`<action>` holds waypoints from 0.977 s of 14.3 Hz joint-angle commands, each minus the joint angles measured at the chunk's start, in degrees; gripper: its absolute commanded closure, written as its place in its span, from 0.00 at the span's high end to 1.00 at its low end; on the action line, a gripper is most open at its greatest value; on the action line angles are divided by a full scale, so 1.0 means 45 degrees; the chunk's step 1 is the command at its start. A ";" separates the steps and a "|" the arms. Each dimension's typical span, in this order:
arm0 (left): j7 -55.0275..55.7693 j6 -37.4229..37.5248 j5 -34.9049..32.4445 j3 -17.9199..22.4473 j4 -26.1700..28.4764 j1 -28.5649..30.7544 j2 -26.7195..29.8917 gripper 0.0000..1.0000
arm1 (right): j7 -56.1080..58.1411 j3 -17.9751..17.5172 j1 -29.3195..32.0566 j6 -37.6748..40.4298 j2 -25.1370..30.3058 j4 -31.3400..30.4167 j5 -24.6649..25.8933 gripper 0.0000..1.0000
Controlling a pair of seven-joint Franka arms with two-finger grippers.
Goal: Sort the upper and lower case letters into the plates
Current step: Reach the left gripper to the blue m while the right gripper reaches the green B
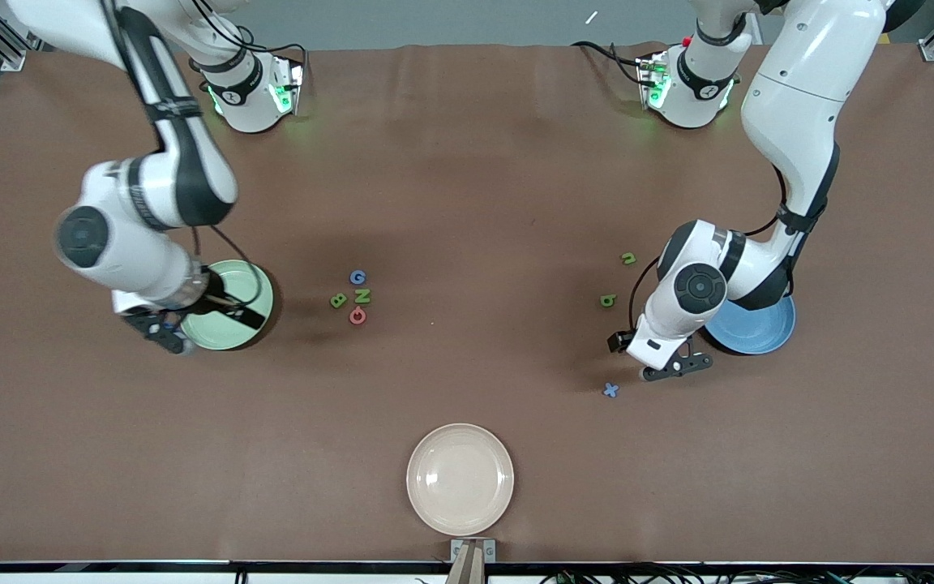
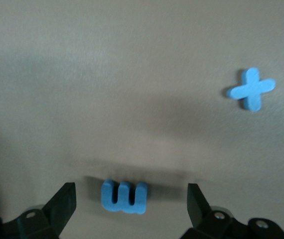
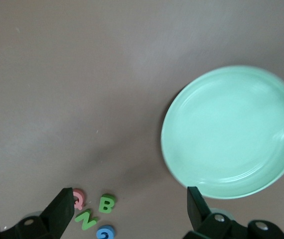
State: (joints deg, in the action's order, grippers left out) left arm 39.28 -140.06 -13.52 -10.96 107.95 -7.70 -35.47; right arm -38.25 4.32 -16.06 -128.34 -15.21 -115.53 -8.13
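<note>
On my table: the left gripper is low over the cloth beside the blue plate, fingers spread wide, with the blue m lying flat between them, untouched. The x lies near it, nearer the front camera. Green n and b lie farther from the camera, between the table's middle and the blue plate. The right gripper hangs at the green plate's edge, also spread and holding nothing; both plates are bare. G, N, B and the pink letter cluster together beside the green plate, toward mid-table. A beige plate sits nearest the camera.
</note>
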 commanded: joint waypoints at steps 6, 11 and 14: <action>0.0315 -0.0300 -0.0296 -0.0065 0.0952 0.0109 0.0695 0.65 | -0.3000 0.0134 -0.1586 -0.2044 -0.1539 -0.0517 0.0009 0.89; 0.0276 -0.1393 -0.0296 -0.0045 0.0874 0.0207 0.0364 0.57 | -0.3686 0.0134 -0.1958 -0.2066 -0.1852 -0.0556 0.0009 0.75; 0.0256 -0.1610 -0.0296 -0.0026 0.0912 0.0187 0.0245 0.39 | -0.3979 0.0134 -0.2192 -0.2144 -0.1951 -0.0615 0.0009 0.75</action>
State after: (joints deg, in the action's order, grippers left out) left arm 39.34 -145.84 -13.53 -10.93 111.23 -7.16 -34.36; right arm -54.22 4.36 -24.58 -137.17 -24.13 -117.43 -8.12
